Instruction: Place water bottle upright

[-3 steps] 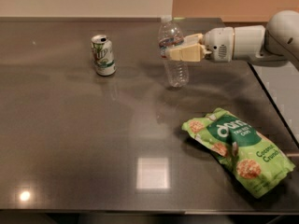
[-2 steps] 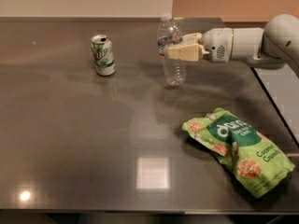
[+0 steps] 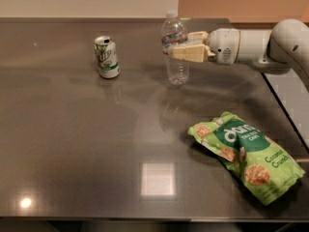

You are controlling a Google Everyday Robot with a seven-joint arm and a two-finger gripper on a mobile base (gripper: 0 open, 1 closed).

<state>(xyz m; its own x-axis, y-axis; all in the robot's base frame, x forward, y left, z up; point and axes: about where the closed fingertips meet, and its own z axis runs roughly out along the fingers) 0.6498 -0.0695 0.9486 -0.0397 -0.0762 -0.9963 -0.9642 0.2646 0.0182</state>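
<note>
The cream-coloured fingers (image 3: pixel 189 53) of the white two-finger gripper (image 3: pixel 178 45) are closed around the upper body of the slim clear ribbed plastic water bottle (image 3: pixel 177 69), which stands upright toward the far side of the dark glossy table (image 3: pixel 72 144) — whether its base rests fully I cannot tell. Letting go with the base raised, or a finger dragging sideways, could topple so tall and light a bottle; the green-and-white soda can (image 3: pixel 106 57) and green snack bag (image 3: pixel 246 153) are well apart.

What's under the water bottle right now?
Only bare table under the upright water bottle; its base seems to meet its reflection, though contact is unconfirmed. The gripper clasps its label band from the side, covering part of it.
</note>
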